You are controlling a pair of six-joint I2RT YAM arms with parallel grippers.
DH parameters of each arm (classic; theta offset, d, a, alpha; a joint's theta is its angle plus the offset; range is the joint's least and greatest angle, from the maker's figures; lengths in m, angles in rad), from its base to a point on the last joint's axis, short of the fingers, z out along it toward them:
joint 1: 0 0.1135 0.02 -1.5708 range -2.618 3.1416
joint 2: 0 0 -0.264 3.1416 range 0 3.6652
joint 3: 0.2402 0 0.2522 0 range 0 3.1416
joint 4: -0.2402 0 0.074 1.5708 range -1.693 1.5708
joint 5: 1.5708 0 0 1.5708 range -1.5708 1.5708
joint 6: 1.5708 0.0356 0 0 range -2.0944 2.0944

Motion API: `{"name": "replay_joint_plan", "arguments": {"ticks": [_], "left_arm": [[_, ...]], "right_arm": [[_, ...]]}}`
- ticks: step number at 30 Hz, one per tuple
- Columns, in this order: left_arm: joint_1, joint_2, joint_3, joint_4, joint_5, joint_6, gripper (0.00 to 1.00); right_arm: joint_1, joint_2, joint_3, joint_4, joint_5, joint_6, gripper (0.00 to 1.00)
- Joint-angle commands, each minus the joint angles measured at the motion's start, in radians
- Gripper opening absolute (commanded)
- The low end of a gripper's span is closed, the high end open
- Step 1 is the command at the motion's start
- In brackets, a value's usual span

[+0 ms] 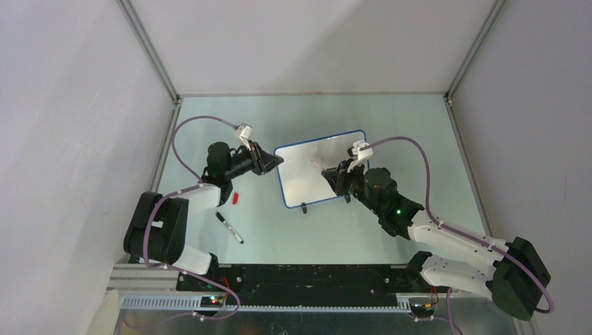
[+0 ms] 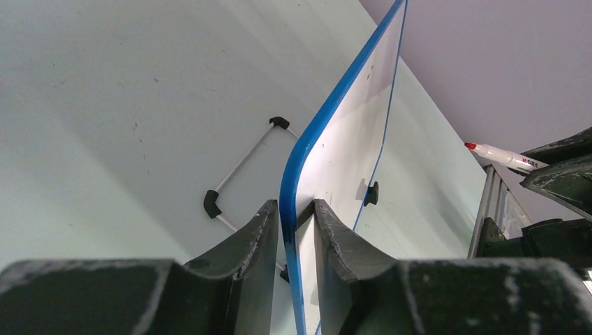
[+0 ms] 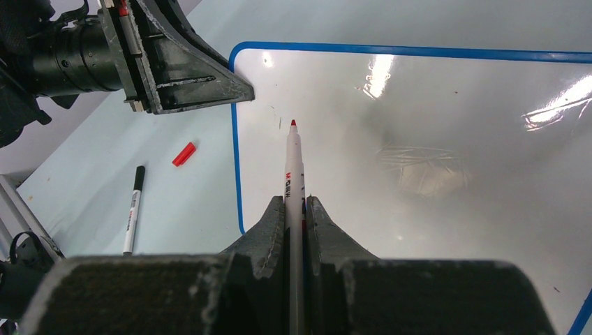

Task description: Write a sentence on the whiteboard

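The whiteboard [image 1: 307,174], white with a thin blue rim, stands tilted at mid-table on black clip feet [image 1: 304,207]. My left gripper [image 1: 278,162] is shut on its left edge; in the left wrist view the blue rim of the whiteboard [image 2: 349,139] runs between the left gripper's [image 2: 295,206] two fingers. My right gripper [image 3: 296,202] is shut on a red-tipped marker [image 3: 293,167], whose tip hovers over the whiteboard [image 3: 433,125] near its left rim. The sentence is out of view: the white face shows no writing.
On the table left of the board lie a red cap [image 1: 236,198] and a capped black marker [image 1: 229,227]. A thin wire frame with black corner pieces [image 2: 244,164] sits behind the board. Grey walls enclose the table on three sides.
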Motion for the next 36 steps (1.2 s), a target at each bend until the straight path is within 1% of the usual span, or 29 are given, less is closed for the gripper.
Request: {"name": "replay_joint_plan", "arguments": {"ticks": [1, 20, 28, 30, 36], "left_arm": [[-0.003, -0.007, 0.036, 0.011, -0.009, 0.013, 0.31], [-0.003, -0.005, 0.026, 0.045, -0.002, -0.010, 0.32], [-0.002, -0.005, 0.022, 0.056, -0.003, -0.014, 0.32], [-0.003, -0.005, 0.021, 0.058, -0.003, -0.014, 0.32], [-0.004, -0.004, 0.017, 0.073, -0.001, -0.024, 0.32]], "right_arm": [[0.007, 0.006, -0.005, 0.059, -0.005, -0.007, 0.00], [0.009, 0.016, -0.005, 0.063, 0.000, -0.011, 0.00], [0.010, 0.018, 0.000, 0.074, -0.044, -0.009, 0.00], [0.010, 0.024, 0.024, 0.050, -0.053, -0.004, 0.00], [0.010, 0.084, 0.158, -0.101, -0.057, 0.013, 0.00]]}}
